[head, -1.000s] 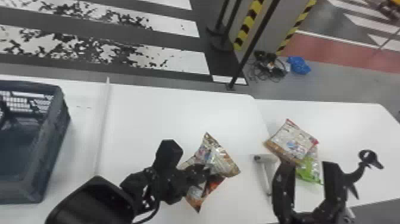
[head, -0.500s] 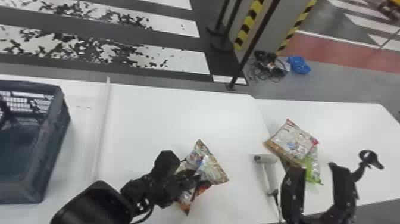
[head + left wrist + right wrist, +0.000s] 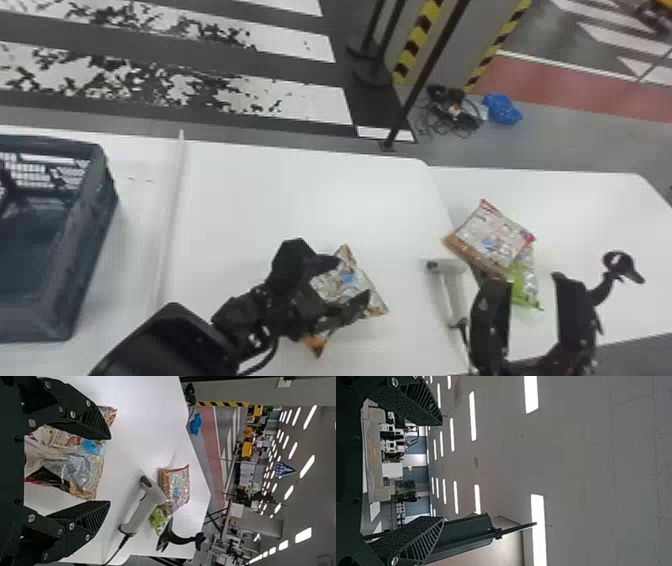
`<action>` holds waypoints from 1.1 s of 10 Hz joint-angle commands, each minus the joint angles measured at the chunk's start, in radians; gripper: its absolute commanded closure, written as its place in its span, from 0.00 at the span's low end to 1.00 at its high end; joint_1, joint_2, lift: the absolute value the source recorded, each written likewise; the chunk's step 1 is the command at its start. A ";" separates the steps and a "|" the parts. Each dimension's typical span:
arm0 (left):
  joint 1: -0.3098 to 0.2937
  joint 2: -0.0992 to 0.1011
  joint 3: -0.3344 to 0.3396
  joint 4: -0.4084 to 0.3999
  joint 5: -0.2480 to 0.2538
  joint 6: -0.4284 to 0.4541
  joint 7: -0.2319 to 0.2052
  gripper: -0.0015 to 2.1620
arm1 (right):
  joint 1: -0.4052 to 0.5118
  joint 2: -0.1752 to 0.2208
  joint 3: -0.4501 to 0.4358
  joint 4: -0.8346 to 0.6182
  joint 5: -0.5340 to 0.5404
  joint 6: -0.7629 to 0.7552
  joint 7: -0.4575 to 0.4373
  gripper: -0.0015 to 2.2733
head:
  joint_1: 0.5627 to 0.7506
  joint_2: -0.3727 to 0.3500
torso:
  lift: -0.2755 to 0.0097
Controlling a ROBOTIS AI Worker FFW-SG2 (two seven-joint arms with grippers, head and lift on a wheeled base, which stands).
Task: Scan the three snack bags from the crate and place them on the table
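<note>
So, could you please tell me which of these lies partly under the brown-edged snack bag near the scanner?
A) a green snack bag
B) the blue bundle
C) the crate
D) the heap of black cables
A: the green snack bag pokes out from beneath the brown-edged snack bag, which covers the rest of it in the head view.
</note>
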 commanded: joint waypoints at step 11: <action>0.642 0.112 0.701 -0.608 0.245 -0.270 0.150 0.04 | -0.004 -0.004 0.098 -0.003 0.051 0.175 0.006 0.04 | 0.70 0.21 | 0.84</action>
